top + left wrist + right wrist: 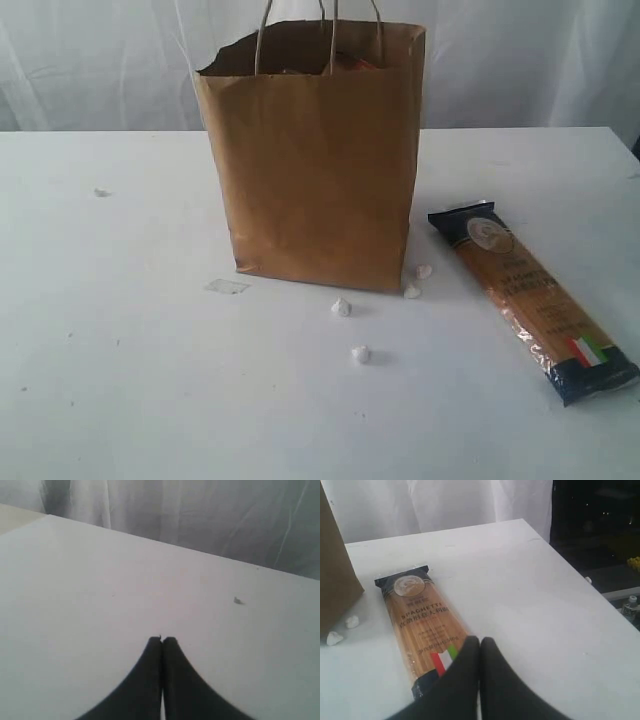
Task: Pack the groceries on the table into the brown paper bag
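One grocery lies out on the table (120,380): right of the brown paper bag (310,170), the long spaghetti packet (530,300) rests flat. It looks light, stiff lengthwise, brittle and slippery-wrapped; I'd grip across its middle. The left gripper (162,639) hovers clenched over bare table; the right gripper (479,639) hangs clenched, empty, by the packet's flag end

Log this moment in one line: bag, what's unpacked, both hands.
bag: brown paper bag upright | unpacked: spaghetti packet flat on table, beside bag, apart | left hand: shut, empty | right hand: shut, empty
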Controlling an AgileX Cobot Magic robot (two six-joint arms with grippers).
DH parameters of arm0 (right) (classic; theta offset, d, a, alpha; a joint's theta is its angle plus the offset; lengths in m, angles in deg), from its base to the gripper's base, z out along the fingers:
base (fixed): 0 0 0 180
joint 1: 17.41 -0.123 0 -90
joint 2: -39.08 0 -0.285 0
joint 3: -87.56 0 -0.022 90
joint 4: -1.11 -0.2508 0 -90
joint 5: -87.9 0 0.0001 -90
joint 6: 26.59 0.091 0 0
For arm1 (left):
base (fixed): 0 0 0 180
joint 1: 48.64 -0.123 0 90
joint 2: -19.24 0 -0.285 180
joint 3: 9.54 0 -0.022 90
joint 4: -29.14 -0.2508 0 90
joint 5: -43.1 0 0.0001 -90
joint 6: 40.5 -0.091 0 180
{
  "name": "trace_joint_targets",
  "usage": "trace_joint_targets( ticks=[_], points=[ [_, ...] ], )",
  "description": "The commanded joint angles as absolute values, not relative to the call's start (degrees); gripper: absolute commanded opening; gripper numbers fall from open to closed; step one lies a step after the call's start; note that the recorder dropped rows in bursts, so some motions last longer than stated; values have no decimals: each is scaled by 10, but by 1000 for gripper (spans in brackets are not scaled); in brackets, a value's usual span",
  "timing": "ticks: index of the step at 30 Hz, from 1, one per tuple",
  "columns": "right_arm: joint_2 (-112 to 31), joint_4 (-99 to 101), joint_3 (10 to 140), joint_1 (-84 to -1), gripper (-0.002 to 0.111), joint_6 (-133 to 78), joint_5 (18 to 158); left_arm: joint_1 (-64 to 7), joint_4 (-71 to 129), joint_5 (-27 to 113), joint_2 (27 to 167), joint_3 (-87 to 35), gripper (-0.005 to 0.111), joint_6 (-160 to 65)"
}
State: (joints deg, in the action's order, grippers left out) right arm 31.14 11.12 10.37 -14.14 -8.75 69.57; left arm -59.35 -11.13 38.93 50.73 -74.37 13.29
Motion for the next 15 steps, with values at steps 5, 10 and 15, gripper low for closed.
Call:
trace_joint_targets(
  ticks=[5,10,15],
  points=[
    [313,112,103,-140,0,-88,699,-591,296,93,504,-868,0,-319],
    [313,110,103,-140,0,-75,698,-577,297,122,474,-868,0,-360],
    [313,110,103,-140,0,-75,697,-577,297,110,391,-868,0,-359]
  ],
)
